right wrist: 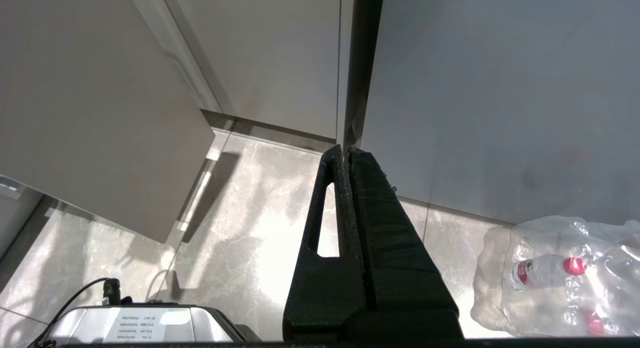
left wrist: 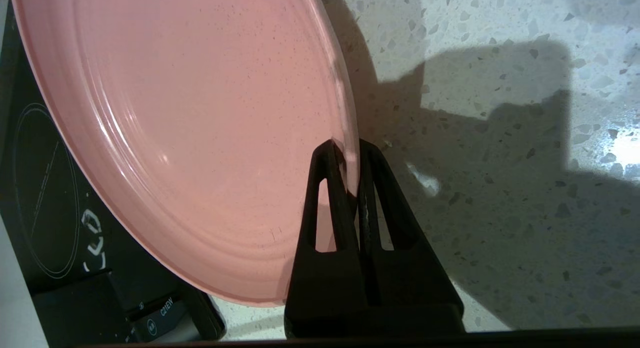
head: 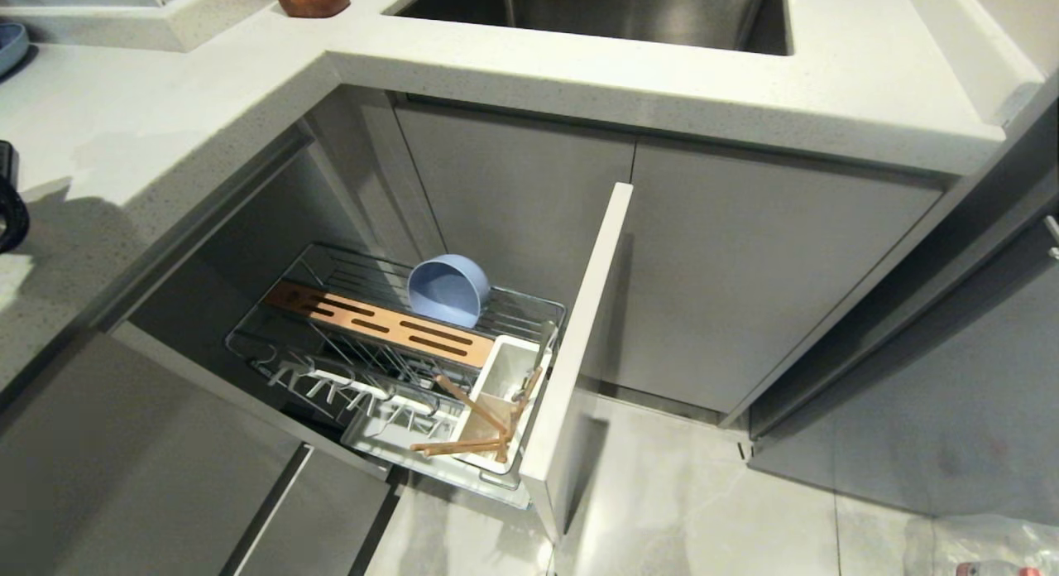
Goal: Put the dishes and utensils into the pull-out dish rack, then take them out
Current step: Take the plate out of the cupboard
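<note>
Loading step in hand: the left end effector [left wrist: 346,155] is pinching the rim of the pink plate [left wrist: 190,133], holding it tilted above the speckled worktop [left wrist: 500,188]. Next, judged: carrying it into the pull-out dish rack [head: 397,344], where the blue bowl [head: 448,289] and chopsticks [head: 471,427] are sitting. The right end effector [right wrist: 346,153] is hanging closed, empty, over the floor [right wrist: 240,228].

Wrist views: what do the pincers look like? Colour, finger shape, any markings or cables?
Both match. The left pincer and right pincer are matte black, each with two long fingers tapering from a wide base to narrow tips. The fingers have elongated cut-out slots; the left shows one in each finger, the right shows one. The surface looks slightly grainy. No markings or cables are visible on either.
</note>
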Tool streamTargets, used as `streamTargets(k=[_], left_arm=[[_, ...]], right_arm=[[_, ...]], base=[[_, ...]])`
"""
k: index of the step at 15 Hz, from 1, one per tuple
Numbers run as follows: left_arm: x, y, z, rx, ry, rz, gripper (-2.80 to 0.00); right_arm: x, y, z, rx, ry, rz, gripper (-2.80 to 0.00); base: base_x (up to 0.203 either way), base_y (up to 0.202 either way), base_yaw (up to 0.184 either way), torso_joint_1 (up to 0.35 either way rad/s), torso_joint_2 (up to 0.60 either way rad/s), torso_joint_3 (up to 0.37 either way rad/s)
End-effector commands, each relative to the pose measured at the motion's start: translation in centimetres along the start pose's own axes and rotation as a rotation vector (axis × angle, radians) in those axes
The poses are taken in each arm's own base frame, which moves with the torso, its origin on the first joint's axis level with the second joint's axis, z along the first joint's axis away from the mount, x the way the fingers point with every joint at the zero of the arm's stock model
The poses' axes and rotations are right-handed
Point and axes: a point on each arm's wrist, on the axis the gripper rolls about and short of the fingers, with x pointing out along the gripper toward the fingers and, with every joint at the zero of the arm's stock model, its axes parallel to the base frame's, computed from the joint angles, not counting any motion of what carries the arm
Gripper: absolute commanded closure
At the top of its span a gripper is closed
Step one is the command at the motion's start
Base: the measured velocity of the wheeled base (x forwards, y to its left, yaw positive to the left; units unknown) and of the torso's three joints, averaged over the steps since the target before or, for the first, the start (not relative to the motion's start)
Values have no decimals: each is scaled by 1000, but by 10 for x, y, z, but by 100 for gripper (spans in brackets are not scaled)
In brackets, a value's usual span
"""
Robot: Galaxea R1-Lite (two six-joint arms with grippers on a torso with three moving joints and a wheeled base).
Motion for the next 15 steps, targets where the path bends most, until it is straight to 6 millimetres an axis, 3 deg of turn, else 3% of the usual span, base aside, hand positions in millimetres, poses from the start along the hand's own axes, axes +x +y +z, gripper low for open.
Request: streamTargets(k=[1, 2, 7, 9, 15], left_arm=[[-2, 2, -1, -2, -1, 5, 0], [-2, 2, -1, -5, -3, 6, -280], [-5, 6, 3, -42, -44, 20, -280], [-16, 14, 8, -99, -118, 22, -280], [-75, 46, 5, -247, -341, -43, -280]], right_arm=[[0, 0, 0, 0, 2, 0, 0], [0, 0, 0, 0, 2, 0, 0], [0, 0, 0, 0, 3, 0, 0], [0, 0, 0, 0, 2, 0, 0], [0, 0, 0, 0, 2, 0, 0]], base=[[0, 0, 0, 0, 0, 0], [0, 0, 0, 0, 0, 0], [0, 0, 0, 0, 0, 0], [0, 0, 0, 0, 0, 0], [0, 0, 0, 0, 0, 0]])
